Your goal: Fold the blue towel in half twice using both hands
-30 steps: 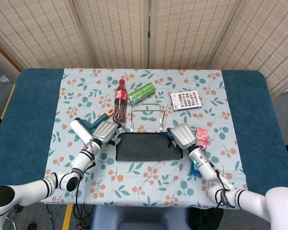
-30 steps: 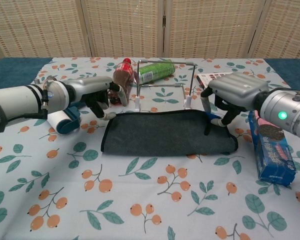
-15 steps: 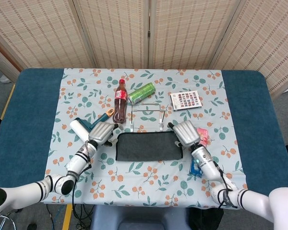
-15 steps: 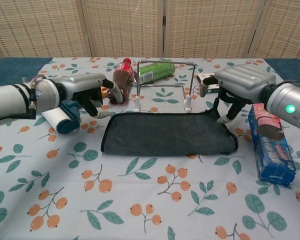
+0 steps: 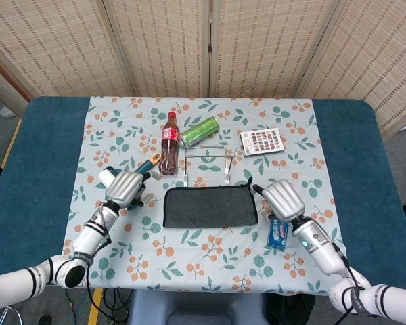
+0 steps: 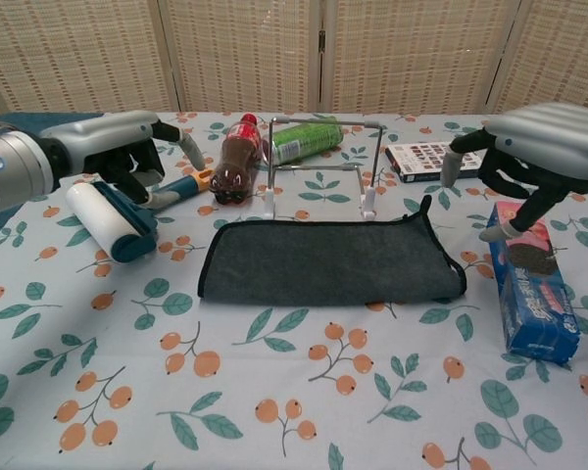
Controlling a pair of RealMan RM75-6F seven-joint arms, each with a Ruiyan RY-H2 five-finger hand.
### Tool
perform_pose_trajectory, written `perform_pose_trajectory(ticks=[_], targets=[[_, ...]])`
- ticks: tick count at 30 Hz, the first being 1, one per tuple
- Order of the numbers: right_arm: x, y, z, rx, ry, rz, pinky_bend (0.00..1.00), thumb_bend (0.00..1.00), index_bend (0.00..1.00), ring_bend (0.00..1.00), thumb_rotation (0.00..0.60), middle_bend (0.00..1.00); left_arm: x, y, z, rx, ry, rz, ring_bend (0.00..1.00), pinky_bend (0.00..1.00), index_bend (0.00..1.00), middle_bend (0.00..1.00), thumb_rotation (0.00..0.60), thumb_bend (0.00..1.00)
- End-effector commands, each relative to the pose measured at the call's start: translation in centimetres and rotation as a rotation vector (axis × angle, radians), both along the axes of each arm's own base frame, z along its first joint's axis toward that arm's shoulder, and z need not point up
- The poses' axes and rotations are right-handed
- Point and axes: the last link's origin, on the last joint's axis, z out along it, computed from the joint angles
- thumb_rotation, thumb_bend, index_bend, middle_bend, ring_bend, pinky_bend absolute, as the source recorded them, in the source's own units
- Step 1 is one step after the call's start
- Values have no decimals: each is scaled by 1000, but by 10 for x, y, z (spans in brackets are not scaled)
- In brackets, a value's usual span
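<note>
The dark blue towel [image 5: 208,206] [image 6: 330,261] lies folded into a wide band in the middle of the flowered cloth, its far right corner sticking up. My left hand [image 5: 125,187] [image 6: 118,147] hovers left of the towel, over the lint roller [image 6: 113,220], fingers apart and holding nothing. My right hand [image 5: 285,198] [image 6: 524,157] hangs to the right of the towel above the cookie pack [image 6: 531,292], fingers spread and empty. Neither hand touches the towel.
Behind the towel stand a small wire rack [image 6: 321,166], a lying cola bottle [image 6: 230,166], a green can [image 6: 304,138] and a patterned card [image 6: 426,157]. A lint roller [image 5: 115,181] lies at the left, a blue cookie pack [image 5: 279,232] at the right.
Both hands let go of the towel's far corners and drew away outward, the left to the left, the right to the right and up. The towel stays folded.
</note>
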Motion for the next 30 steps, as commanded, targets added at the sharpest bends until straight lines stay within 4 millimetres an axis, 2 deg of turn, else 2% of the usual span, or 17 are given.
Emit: perform_pose_trajectory(ticks=[1, 4, 6, 9, 14, 19, 21, 24, 30], targets=[[-6, 16, 4, 30, 43, 9, 999, 139, 453, 714, 600, 719, -5, -9, 9, 6, -3, -5, 714, 993, 300, 857, 600, 363], [-8, 26, 7, 60, 65, 21, 914, 255, 461, 611, 600, 636, -7, -18, 17, 11, 3, -22, 613, 916, 305, 742, 600, 363], [-9, 30, 9, 77, 72, 29, 787, 357, 461, 538, 600, 589, -7, -24, 21, 16, 2, -31, 547, 822, 304, 671, 600, 363], [-11, 36, 10, 103, 86, 43, 696, 456, 461, 481, 600, 555, -8, -34, 30, 37, -11, -50, 490, 758, 299, 606, 600, 363], [-12, 41, 6, 144, 104, 63, 683, 622, 461, 464, 600, 546, -12, -50, 41, 60, -45, -68, 476, 733, 298, 589, 600, 363], [-13, 44, -2, 176, 129, 92, 671, 888, 461, 446, 600, 540, -15, -58, 44, 72, -36, -84, 470, 683, 298, 586, 600, 363], [-12, 45, -6, 188, 142, 107, 663, 962, 461, 436, 600, 539, -16, -60, 44, 69, -38, -82, 469, 670, 298, 586, 600, 363], [-11, 45, -12, 214, 162, 119, 642, 1000, 461, 420, 600, 537, -16, -62, 44, 63, -39, -81, 469, 667, 298, 585, 600, 363], [-8, 42, -26, 250, 189, 138, 604, 1000, 461, 395, 600, 535, -15, -66, 41, 44, -38, -82, 465, 655, 311, 581, 600, 363]])
